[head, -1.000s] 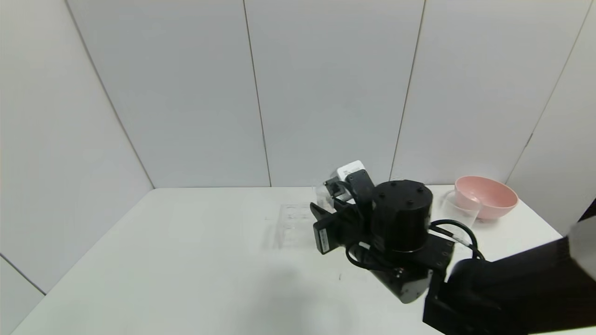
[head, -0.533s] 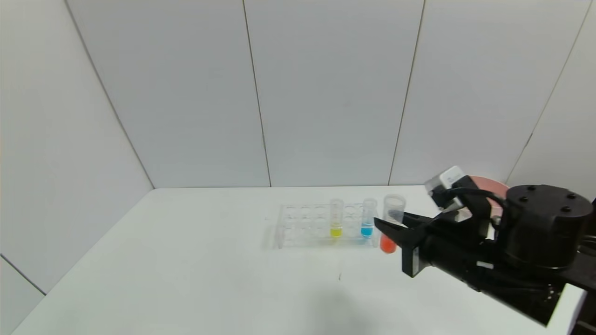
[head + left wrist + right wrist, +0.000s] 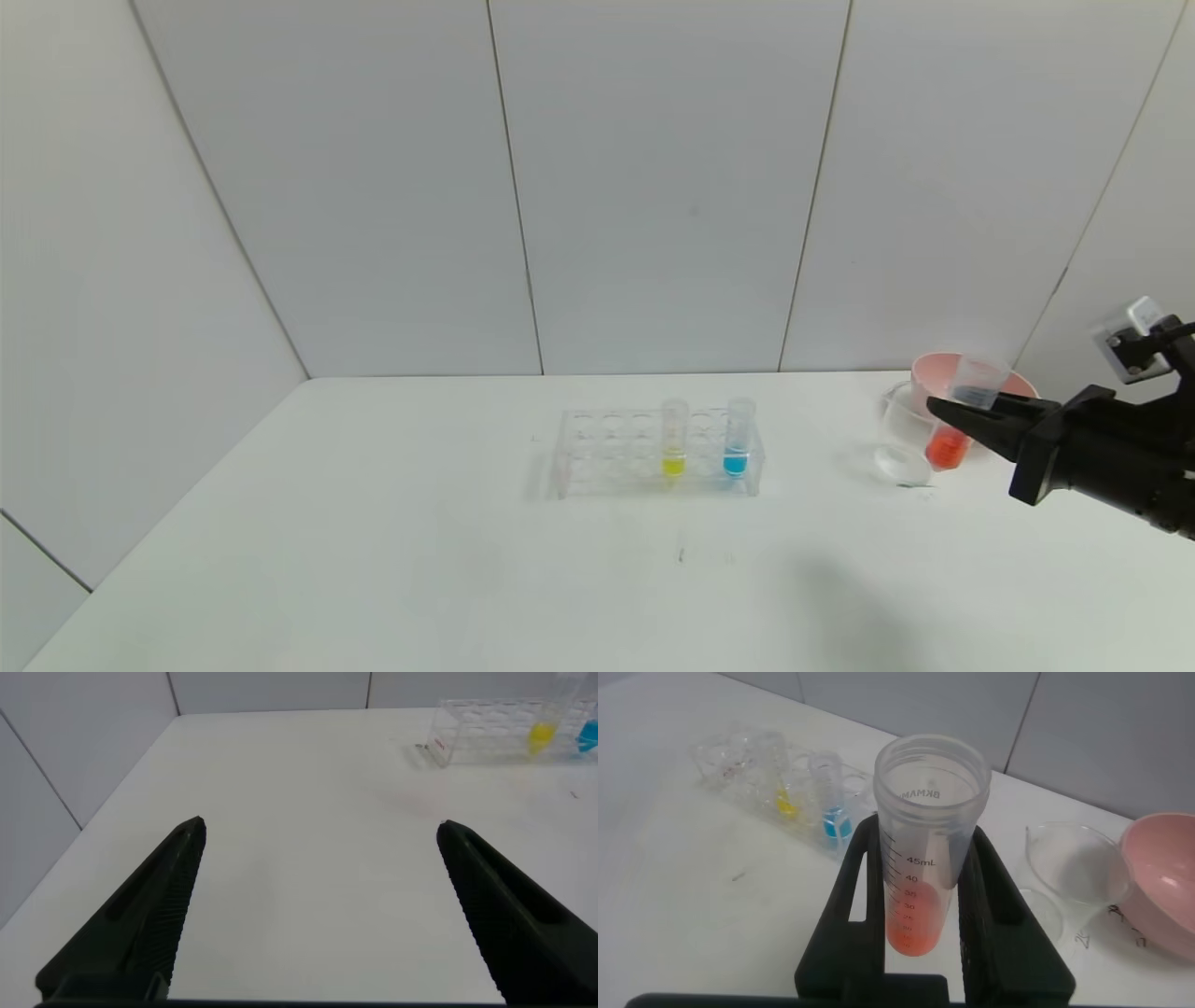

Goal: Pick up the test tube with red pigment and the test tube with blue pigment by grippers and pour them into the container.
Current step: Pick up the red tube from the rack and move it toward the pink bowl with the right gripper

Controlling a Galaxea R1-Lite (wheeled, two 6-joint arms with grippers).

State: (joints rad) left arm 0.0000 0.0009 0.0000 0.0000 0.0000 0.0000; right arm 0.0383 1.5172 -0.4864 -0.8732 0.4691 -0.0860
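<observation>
Head view: the right gripper [image 3: 966, 417] is seen near the right edge of the table [image 3: 373, 523], close to the back right corner, with its fingers pinched on the red tube [image 3: 962, 415]. The tube is held off the table, nearly upright with a slight tilt, its open mouth uppermost and a little orange-red liquid at its round bottom. The beaker [image 3: 904, 439] stands on the table just beside the held tube, on the side toward the rack, and the tube's lower end overlaps the beaker's rim in this view; whether they touch cannot be told. A pink bowl [image 3: 1013, 387] sits behind both, nearer the back right corner.

The clear rack [image 3: 597, 453] stands near the middle of the table toward the back edge, well apart from the gripper. The blue tube [image 3: 738, 439] is upright in the rack at its end nearest the beaker, and a yellow tube [image 3: 674, 437] is upright in the rack beside it.

From the right wrist, the red tube [image 3: 929, 849] is shown clamped between the two black fingers [image 3: 859, 905], with printed volume marks on its wall and the beaker [image 3: 1078, 873] beyond it.

From the left wrist, the left gripper [image 3: 322, 835] is shown with its fingers spread wide, held above the table toward the left edge, with nothing between them.
</observation>
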